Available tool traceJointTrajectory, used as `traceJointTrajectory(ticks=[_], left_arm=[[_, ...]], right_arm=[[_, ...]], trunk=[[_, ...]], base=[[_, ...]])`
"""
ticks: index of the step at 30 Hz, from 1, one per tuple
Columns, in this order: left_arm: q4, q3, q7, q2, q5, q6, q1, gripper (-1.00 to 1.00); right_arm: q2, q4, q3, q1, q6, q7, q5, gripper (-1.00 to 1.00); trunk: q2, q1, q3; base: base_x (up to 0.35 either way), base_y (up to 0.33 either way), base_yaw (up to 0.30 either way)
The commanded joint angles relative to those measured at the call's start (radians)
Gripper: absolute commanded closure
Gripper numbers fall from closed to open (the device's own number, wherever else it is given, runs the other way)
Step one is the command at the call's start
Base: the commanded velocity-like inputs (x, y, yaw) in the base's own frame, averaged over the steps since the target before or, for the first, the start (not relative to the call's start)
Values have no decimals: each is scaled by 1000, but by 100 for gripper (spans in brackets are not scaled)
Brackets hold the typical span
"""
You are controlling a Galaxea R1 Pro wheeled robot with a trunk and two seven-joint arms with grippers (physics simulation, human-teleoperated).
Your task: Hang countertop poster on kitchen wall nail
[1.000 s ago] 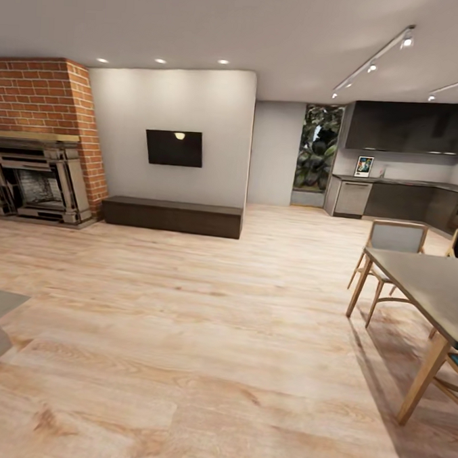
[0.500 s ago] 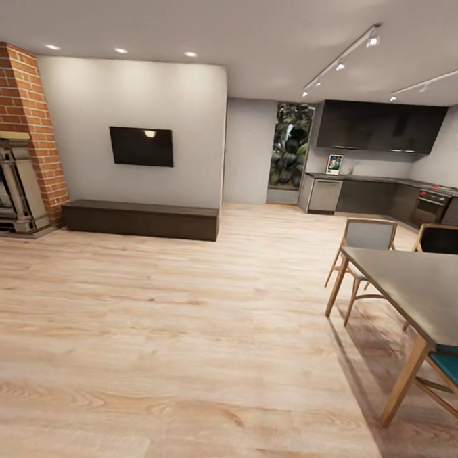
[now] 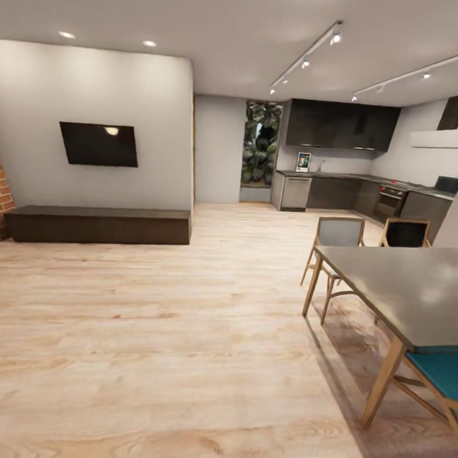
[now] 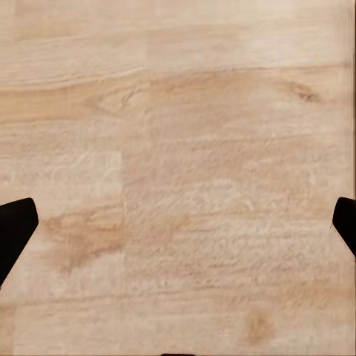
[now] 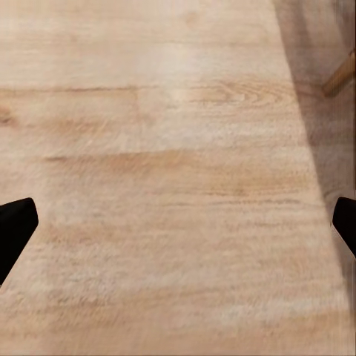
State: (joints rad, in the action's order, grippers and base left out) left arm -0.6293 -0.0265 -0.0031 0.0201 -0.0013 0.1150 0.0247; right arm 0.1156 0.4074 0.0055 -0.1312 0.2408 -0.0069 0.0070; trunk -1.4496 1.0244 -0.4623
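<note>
Meanwhile the head camera is swinging right, so the fireplace is gone from view and the kitchen [image 3: 341, 175] is sitting nearer the centre; the robot seems to be turning towards its goal, with the dining table [image 3: 401, 294] near on the right. The poster [image 3: 303, 162] is standing upright on the kitchen countertop [image 3: 327, 175], long axis vertical, face turned into the room. The left gripper [image 4: 178, 230] and right gripper [image 5: 178, 230] are hanging over wood floor [image 3: 182, 334], fingers spread wide, holding nothing.
</note>
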Motion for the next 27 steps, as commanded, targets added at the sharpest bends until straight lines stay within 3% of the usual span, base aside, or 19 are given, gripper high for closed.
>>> traceJointTrajectory(ticks=[1,27], left_arm=[[-1,-1,0,0,0,2,1,-100],[-1,-2,0,1,0,2,0,-100]], right_arm=[[0,-1,1,-1,3,-1,1,-100],[1,-2,1,-1,3,-1,2,-100]], trunk=[[0,1,-1],[0,1,-1]], base=[[338,0,-163],[338,0,-14]])
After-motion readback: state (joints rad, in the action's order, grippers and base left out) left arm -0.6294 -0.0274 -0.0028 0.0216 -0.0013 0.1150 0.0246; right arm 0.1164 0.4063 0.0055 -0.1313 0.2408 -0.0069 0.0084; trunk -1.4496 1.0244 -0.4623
